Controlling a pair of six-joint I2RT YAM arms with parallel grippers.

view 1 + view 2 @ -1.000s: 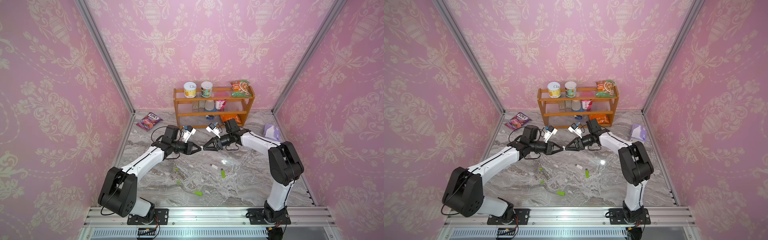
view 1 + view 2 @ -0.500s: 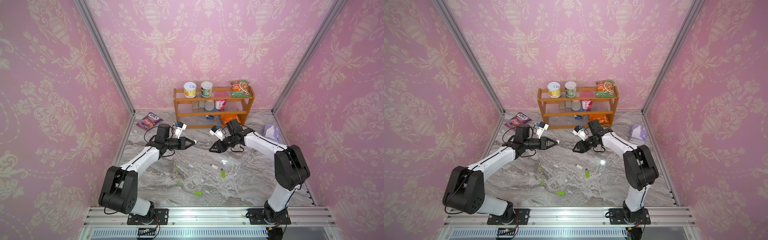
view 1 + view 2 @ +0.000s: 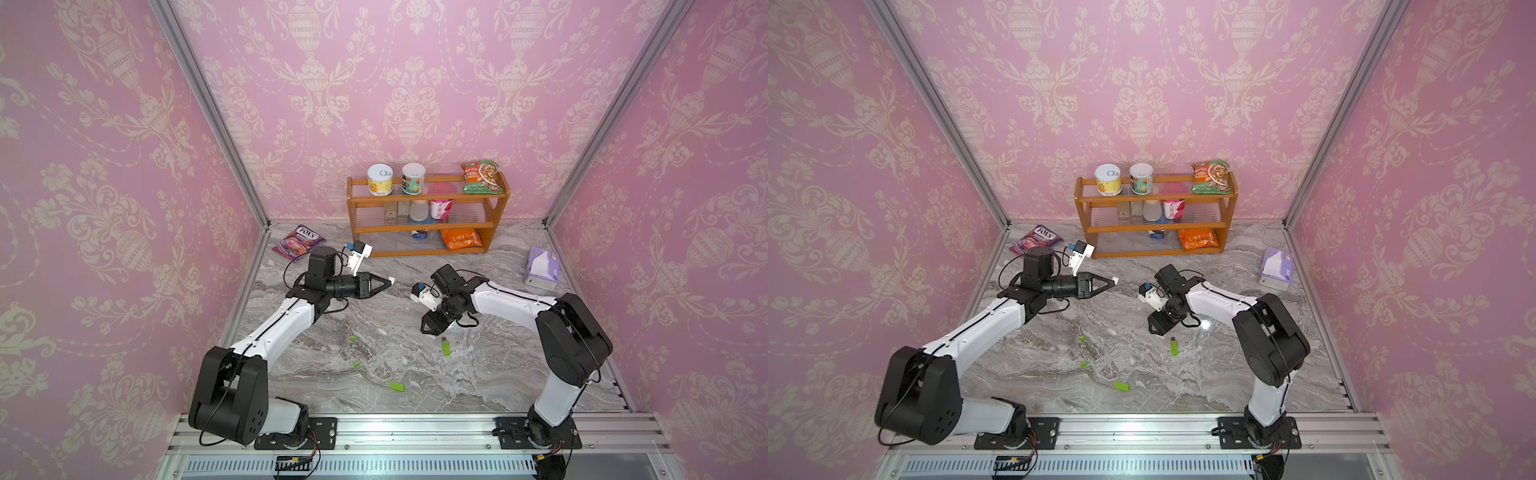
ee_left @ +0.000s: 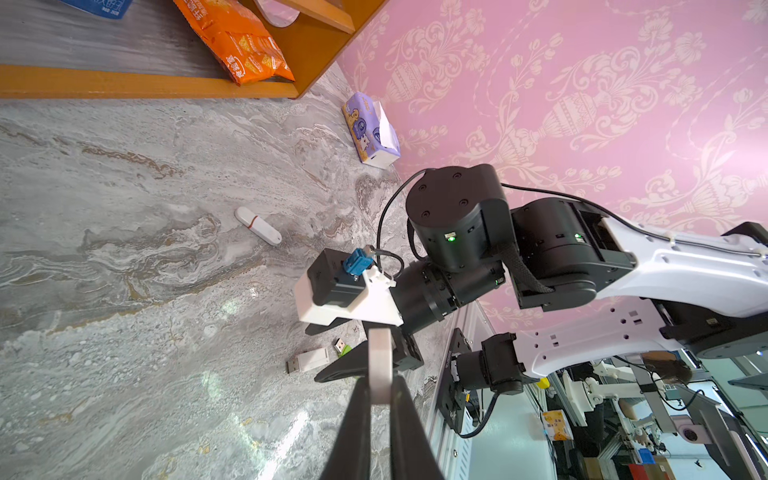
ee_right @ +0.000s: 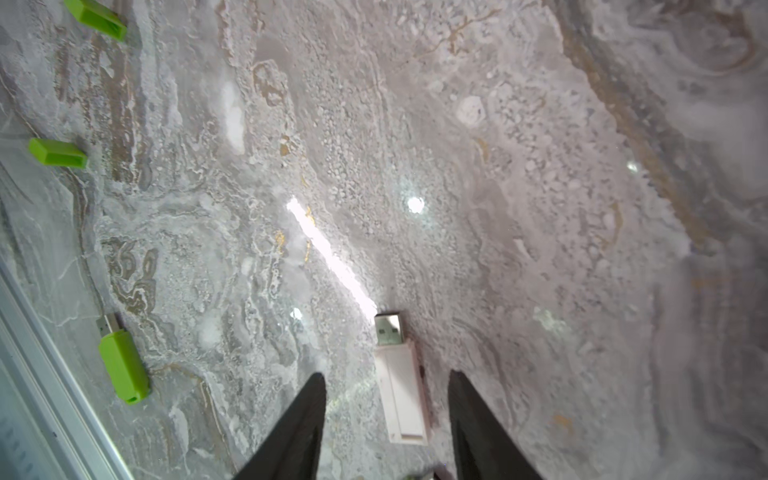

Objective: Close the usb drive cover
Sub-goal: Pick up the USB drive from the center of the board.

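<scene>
operator: report the right gripper (image 3: 432,327) and the position of the white usb drive (image 5: 401,382).
technician: jaws parted, nothing held. the drive lies flat on the marble tabletop (image 3: 374,316) between the two black fingers (image 5: 307,415), a gap showing on each side. its metal connector is bare and points away from the gripper.
operator: left gripper (image 3: 385,283)?
technician: clamped on the white usb cover (image 4: 379,365), which juts past the fingertips. it is held above the tabletop, well apart from the drive.
operator: other loose parts?
technician: one green usb drive (image 3: 446,347) just beside the right gripper, connector bare. a second green usb drive (image 3: 397,386) lies near the front rail (image 3: 415,424). a far green cap (image 3: 352,338) and a near green cap (image 3: 356,364) lie between the arms. the left wrist view shows a capped white usb drive (image 4: 257,225) on the tabletop between the right arm and the rack.
operator: containers?
technician: wooden shelf rack (image 3: 374,229) at the back wall. top tier: yellow-labelled can (image 3: 379,179), second can (image 3: 413,178), green snack bag (image 3: 480,178). middle tier: clear jar (image 3: 417,210), pink cup (image 3: 441,208). bottom tier: orange snack bag (image 3: 461,238), blue-and-white pack (image 3: 419,234). outside the rack: purple tissue pack (image 3: 540,270) near the right wall, fox's candy bag (image 3: 298,242) near the left wall.
</scene>
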